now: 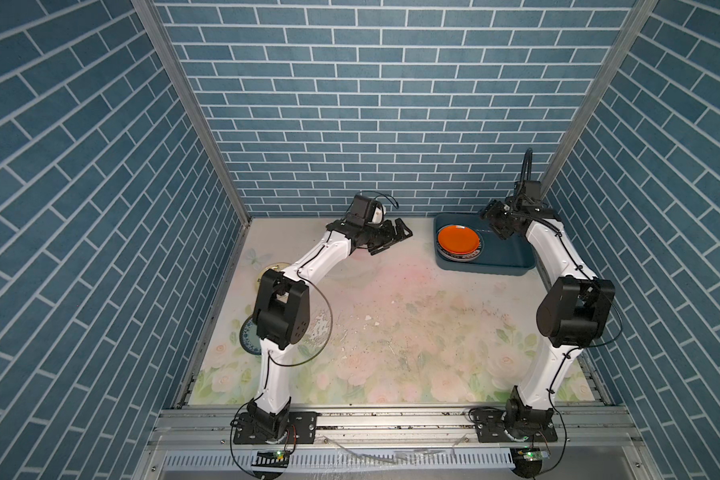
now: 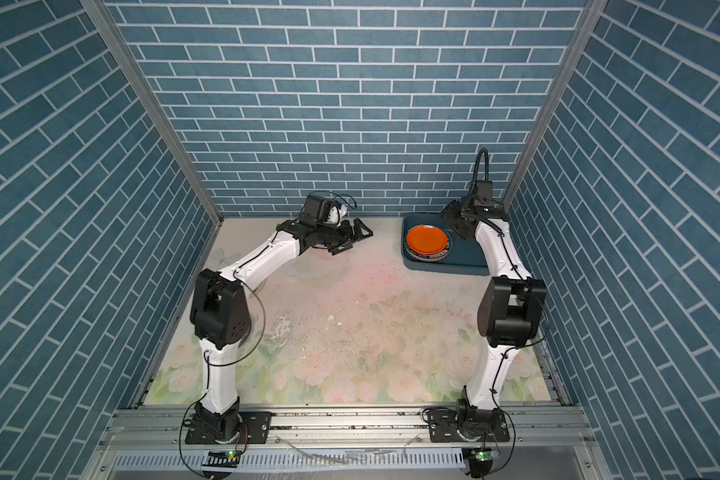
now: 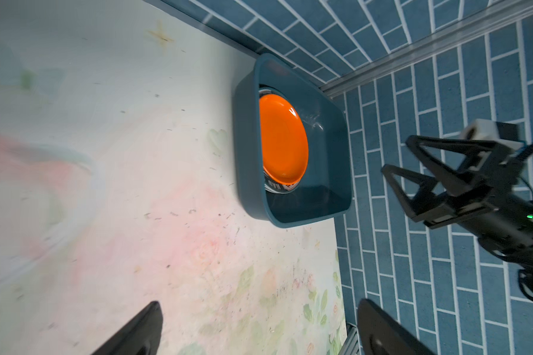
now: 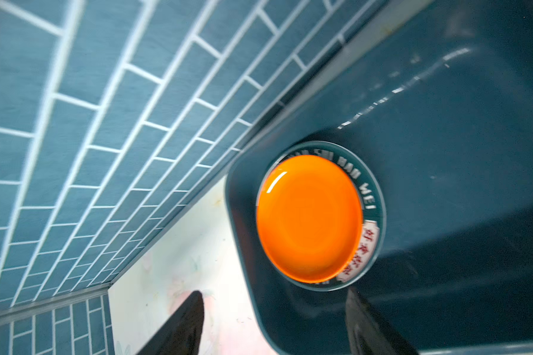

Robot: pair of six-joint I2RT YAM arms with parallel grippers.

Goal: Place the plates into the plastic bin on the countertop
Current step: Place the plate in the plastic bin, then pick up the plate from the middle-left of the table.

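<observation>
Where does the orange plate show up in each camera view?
In a top view: orange plate right of centre, by the back wall.
In a top view: same place.
Left wrist: near the middle.
Right wrist: near the middle.
Shared landmark: the blue bin around it, in every view.

Patterned plate [image 1: 248, 338] half behind left arm [image 1: 281, 309], lettered plate [image 4: 371, 196] mostly covered
</observation>
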